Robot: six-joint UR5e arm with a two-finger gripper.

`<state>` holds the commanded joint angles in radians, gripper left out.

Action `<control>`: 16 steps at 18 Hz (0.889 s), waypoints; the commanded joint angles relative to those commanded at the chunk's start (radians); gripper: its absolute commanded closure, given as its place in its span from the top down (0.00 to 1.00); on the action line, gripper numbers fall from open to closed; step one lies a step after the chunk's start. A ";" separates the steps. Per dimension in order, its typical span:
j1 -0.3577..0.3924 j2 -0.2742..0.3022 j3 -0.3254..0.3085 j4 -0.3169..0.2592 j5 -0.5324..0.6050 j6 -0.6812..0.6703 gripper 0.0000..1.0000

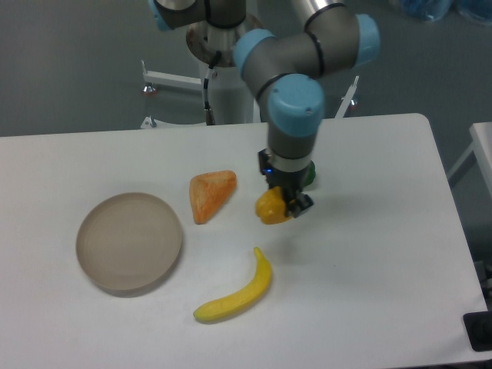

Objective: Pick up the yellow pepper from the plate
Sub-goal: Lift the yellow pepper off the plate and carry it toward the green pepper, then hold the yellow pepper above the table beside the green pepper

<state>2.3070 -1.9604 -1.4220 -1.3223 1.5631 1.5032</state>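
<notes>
The gripper (283, 206) is closed on the yellow pepper (270, 207), which is clamped between the fingers and held clear of the table (369, 254). The pepper protrudes to the camera-left side of the fingertips, and a faint shadow is cast on the tabletop just below it. The gripper is pointed downward from the arm (296, 115), which reaches in from the far edge of the table.

The plate (129, 241) is located well to the camera-left of the gripper and slightly nearer the camera; it rests flat on the table with nothing in it. An orange wedge-shaped object (210, 194) lies between the plate and the gripper, near the gripper on its camera-left side and apart from the pepper. The banana (238, 292) lies on the table below the gripper, toward the camera and slightly camera-left. A green pepper (308, 175) is mostly hidden behind the gripper; only a small green edge is visible at the camera-right side of the wrist.
</notes>
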 joint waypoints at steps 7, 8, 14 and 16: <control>0.000 -0.011 -0.002 0.000 0.014 0.023 0.04; -0.001 -0.012 -0.006 0.000 0.024 0.025 0.04; 0.000 -0.011 0.003 -0.008 0.028 0.025 0.04; 0.000 -0.011 0.003 -0.009 0.028 0.025 0.04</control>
<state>2.3071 -1.9712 -1.4189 -1.3315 1.5907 1.5278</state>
